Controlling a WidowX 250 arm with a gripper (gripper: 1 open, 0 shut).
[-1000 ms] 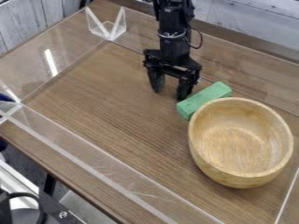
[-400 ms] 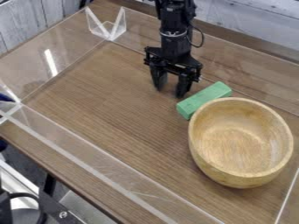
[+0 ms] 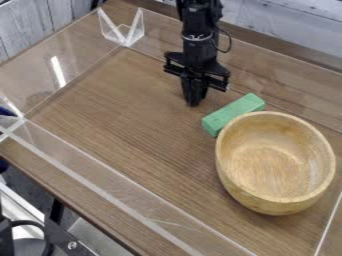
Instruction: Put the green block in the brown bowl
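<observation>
Tool (image 3: pixel 195 98) fingers snapped together since earlier frame, fully closed on nothing, tips at table (image 3: pixel 107 130). Green block (image 3: pixel 233 112) untouched just right of it, against brown bowl (image 3: pixel 275 161).

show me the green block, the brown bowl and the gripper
green block (image 3: pixel 233 113), camera view, middle of its top face
brown bowl (image 3: pixel 227 177), camera view, left part of the thick rim
gripper (image 3: pixel 195 98), camera view, tips of the closed fingers

Wood-grain table (image 3: pixel 120 120), clear acrylic walls (image 3: pixel 60 70) around it, pale planks behind (image 3: pixel 40 20)
</observation>
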